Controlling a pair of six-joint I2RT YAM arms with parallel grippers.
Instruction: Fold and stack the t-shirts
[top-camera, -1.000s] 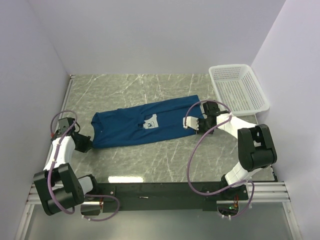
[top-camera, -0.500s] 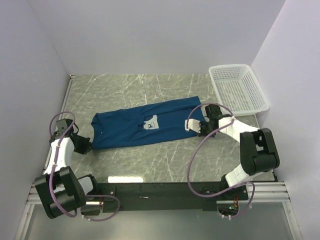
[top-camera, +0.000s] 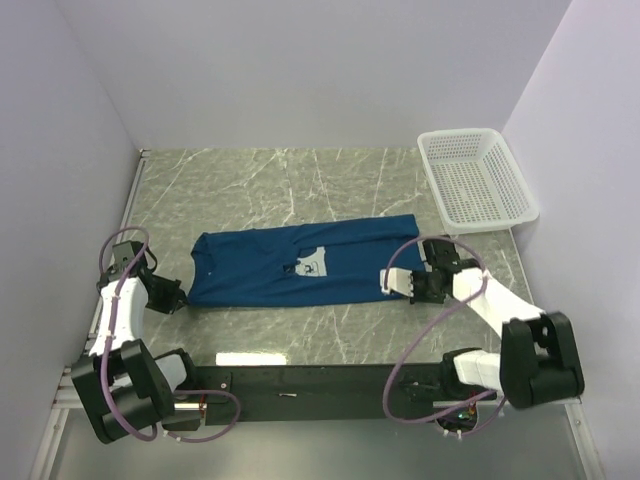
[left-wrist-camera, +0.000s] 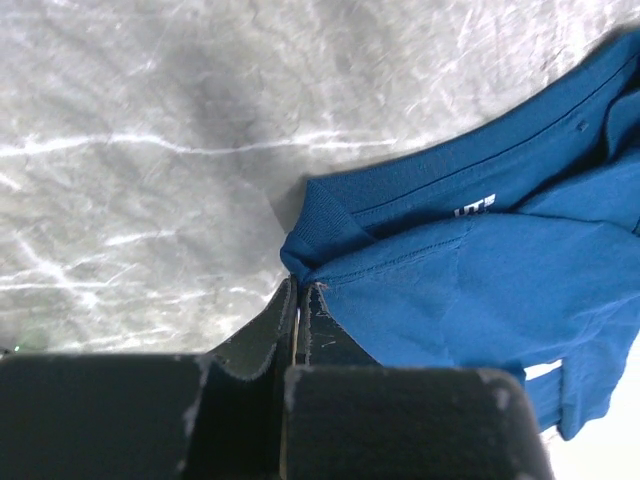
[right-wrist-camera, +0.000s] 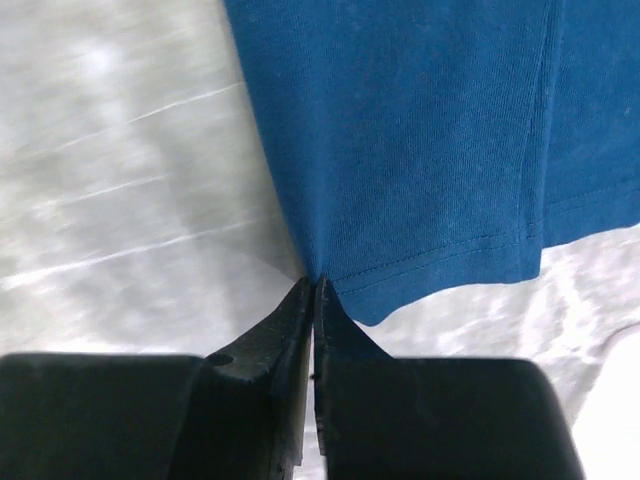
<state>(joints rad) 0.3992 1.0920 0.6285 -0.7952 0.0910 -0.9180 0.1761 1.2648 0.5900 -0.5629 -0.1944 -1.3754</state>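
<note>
The left jaws are clenching a corner of the t-shirt (left-wrist-camera: 480, 260) beside its collar, and the right jaws are clenching a corner of its hem. The t-shirt is lying stretched as a long narrow band across the table (top-camera: 300, 180). It is looking folded lengthwise only; I am judging that the crosswise folds and the stacking are still waiting.

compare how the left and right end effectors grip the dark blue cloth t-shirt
The left end effector pinches the dark blue short-sleeved cloth t-shirt beside its ribbed collar; the right end effector pinches a stitched hem corner. Seen from above, the left is at the shirt's left end, the right at its right end. Both are shut on the cloth.
</note>
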